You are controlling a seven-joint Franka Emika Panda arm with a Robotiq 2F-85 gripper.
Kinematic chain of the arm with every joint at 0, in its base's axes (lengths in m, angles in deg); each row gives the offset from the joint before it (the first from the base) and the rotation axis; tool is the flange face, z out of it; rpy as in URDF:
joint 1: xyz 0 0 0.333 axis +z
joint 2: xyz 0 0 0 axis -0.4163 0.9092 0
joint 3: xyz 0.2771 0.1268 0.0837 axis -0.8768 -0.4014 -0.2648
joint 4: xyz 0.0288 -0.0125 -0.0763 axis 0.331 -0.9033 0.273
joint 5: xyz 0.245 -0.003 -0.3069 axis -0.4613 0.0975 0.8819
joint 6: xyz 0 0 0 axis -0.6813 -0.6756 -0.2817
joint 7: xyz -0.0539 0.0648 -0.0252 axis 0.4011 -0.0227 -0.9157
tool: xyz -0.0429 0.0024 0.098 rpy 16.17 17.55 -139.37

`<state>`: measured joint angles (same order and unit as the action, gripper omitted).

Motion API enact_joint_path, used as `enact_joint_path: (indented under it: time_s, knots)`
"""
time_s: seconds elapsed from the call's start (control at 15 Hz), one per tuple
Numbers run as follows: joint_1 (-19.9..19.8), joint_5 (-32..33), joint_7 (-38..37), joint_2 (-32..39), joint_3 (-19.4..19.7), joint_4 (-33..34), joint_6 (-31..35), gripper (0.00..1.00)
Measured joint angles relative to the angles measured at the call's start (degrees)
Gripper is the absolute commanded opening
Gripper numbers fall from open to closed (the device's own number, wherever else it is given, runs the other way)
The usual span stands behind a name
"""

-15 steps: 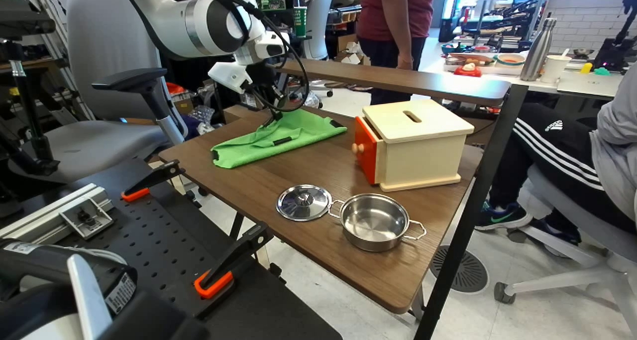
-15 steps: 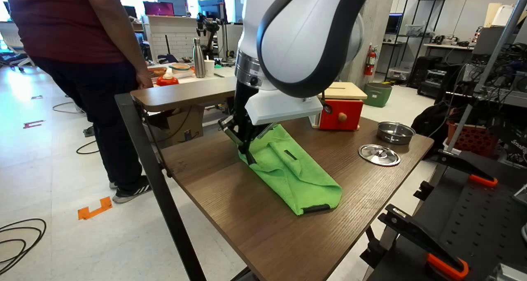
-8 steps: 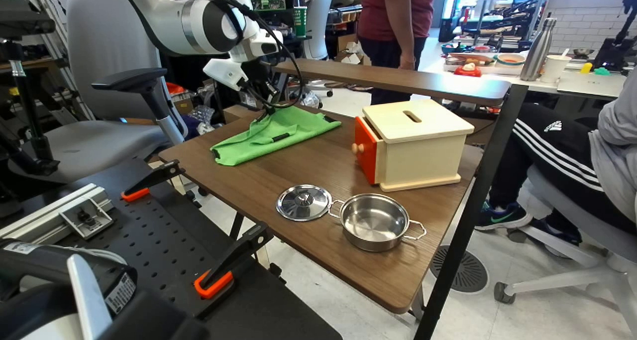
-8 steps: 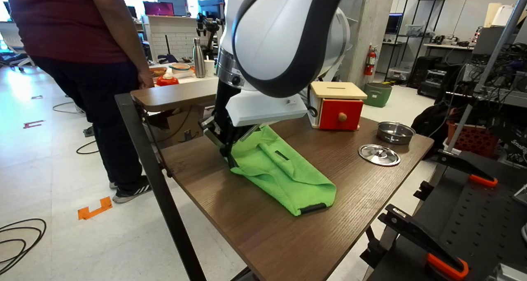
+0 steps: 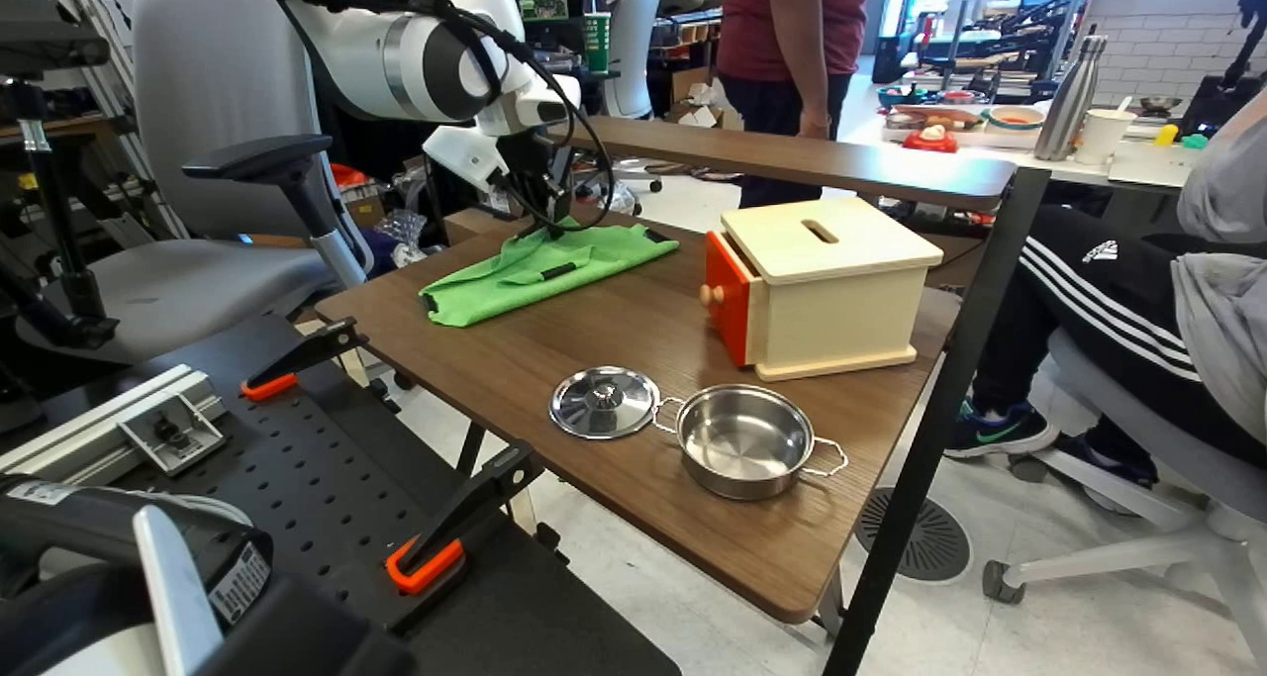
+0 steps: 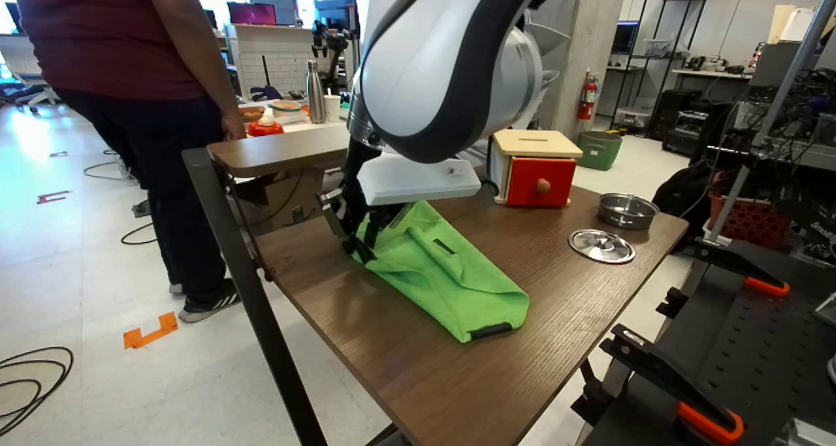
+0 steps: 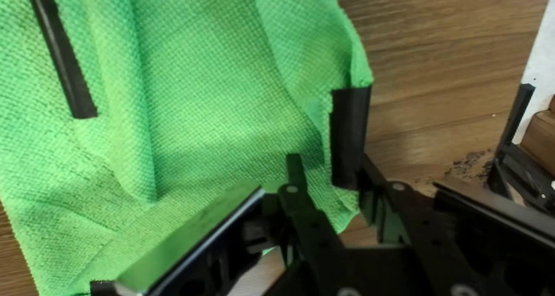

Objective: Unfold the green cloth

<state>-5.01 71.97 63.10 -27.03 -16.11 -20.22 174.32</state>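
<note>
In an exterior view, a grey chair (image 5: pixel 228 92) stands well left of the wooden box (image 5: pixel 841 310). Nearer to the box on that side, the green cloth (image 5: pixel 520 282) lies creased and partly folded on the brown table (image 5: pixel 515 379). The gripper (image 7: pixel 330 170) is down at the cloth's edge, left of and beyond the box; its 2 fingers (image 7: pixel 295 168) stand partway apart, gripping nothing, and in the wrist view a black strip (image 7: pixel 347 135) on the cloth shows between them. Whether a tip touches it, I cannot tell. In front of the box and to its left lies a lid (image 5: pixel 604 404), then a 2-handled pot (image 5: pixel 742 443). The box's red drawer front (image 5: pixel 730 310) faces left. Right of the box sits a person (image 5: pixel 1109 290).
</note>
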Motion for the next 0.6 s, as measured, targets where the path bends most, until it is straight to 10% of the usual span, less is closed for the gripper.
enact_joint_path:
  time_s: [0.33,0.6]
  knots:
    - [-0.4,-0.2,0.1,1.1,0.0,1.1,-0.1,0.99]
    - [-0.2,-0.2,0.1,1.1,0.2,1.0,0.0,1.0]
